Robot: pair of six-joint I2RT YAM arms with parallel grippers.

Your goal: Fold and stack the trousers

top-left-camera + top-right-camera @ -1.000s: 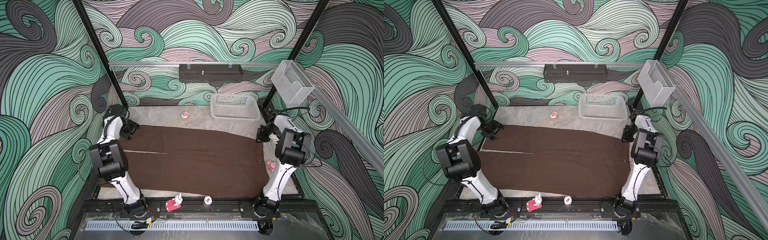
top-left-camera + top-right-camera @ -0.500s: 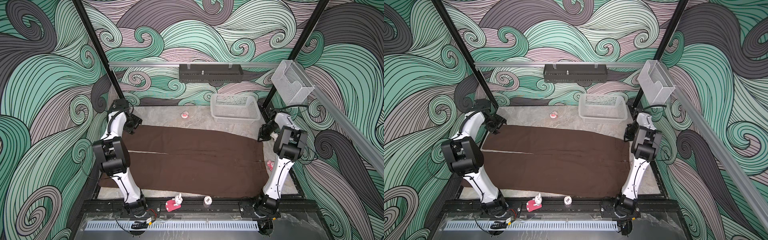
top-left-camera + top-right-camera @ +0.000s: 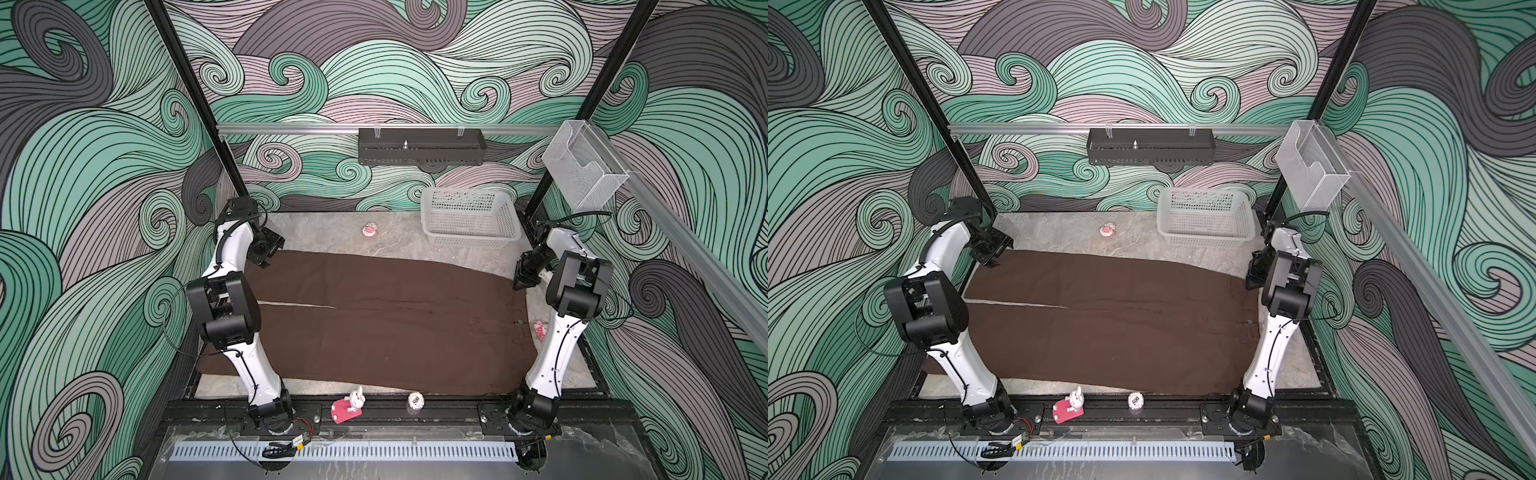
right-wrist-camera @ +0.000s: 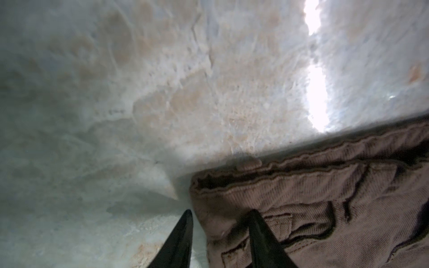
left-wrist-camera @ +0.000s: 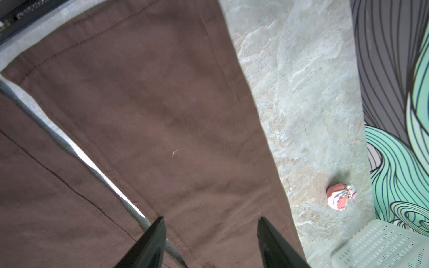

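Marble-look tabletop (image 3: 324, 232): brown trousers (image 3: 374, 324) flat, spanning left to right edge; white mesh basket (image 3: 469, 220) far right corner; red-white figurine (image 3: 369, 229) far edge; pink toy (image 3: 540, 329) right edge.

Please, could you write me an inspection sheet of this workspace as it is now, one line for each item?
Surface: marbled tabletop, mostly covered by cloth.
Job's things: trousers spread flat, unfolded, thin gap between the legs.
Clutter: white basket at the back; small figurine near it; pink toy at the right edge; rabbit figure and chip at the front edge.
Grippers: left gripper open over the far leg; right gripper open, jaws astride the waistband corner.
Cables: black cable loops beside the left arm; loose wires at the front.
Surroundings: wave-patterned walls; black tray and clear holder on the frame.
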